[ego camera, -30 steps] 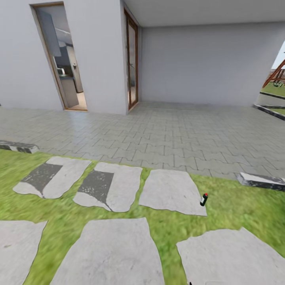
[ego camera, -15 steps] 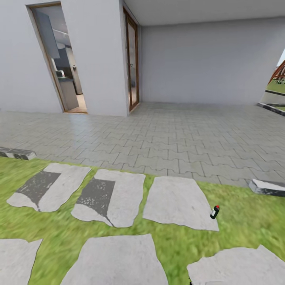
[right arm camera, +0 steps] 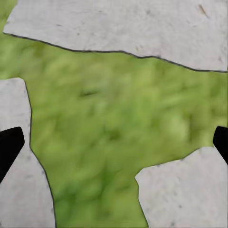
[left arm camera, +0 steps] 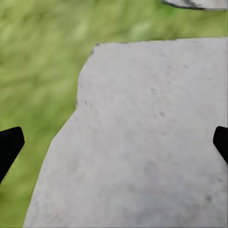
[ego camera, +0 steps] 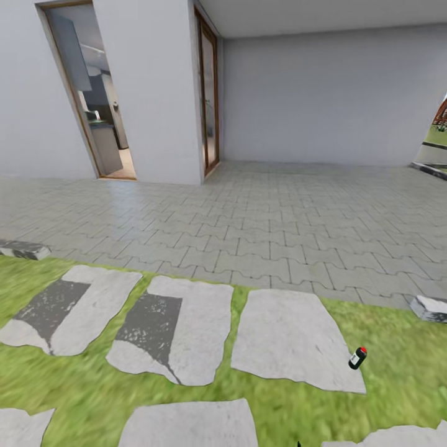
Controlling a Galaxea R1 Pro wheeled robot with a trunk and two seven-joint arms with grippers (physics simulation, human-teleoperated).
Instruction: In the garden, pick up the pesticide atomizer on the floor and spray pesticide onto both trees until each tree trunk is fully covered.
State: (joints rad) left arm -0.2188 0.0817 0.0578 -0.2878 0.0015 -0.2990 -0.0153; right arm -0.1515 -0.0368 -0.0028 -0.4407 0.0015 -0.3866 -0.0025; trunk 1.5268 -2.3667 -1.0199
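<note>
The pesticide atomizer (ego camera: 357, 358), a small dark bottle with a red cap, stands on the grass at the right edge of a grey stepping stone (ego camera: 292, 338), low right in the head view. In the left wrist view my left gripper (left arm camera: 114, 142) is open, its black fingertips (left arm camera: 9, 145) far apart over a pale stone slab (left arm camera: 142, 142). My right gripper (right arm camera: 114, 142) is open too, over grass (right arm camera: 109, 128) between stones, with nothing between its fingers. The tall trees are out of view.
Several grey stepping stones (ego camera: 171, 326) lie in the lawn ahead. Beyond them spreads a paved patio (ego camera: 261, 217) under a white house wall, with an open doorway (ego camera: 93, 99) at left and a glazed door (ego camera: 207, 99). Stone kerb pieces (ego camera: 428, 307) edge the lawn.
The head view has shifted: the camera is moving, so the atomizer and stones slide lower and to the right in the picture. No object itself has moved.
</note>
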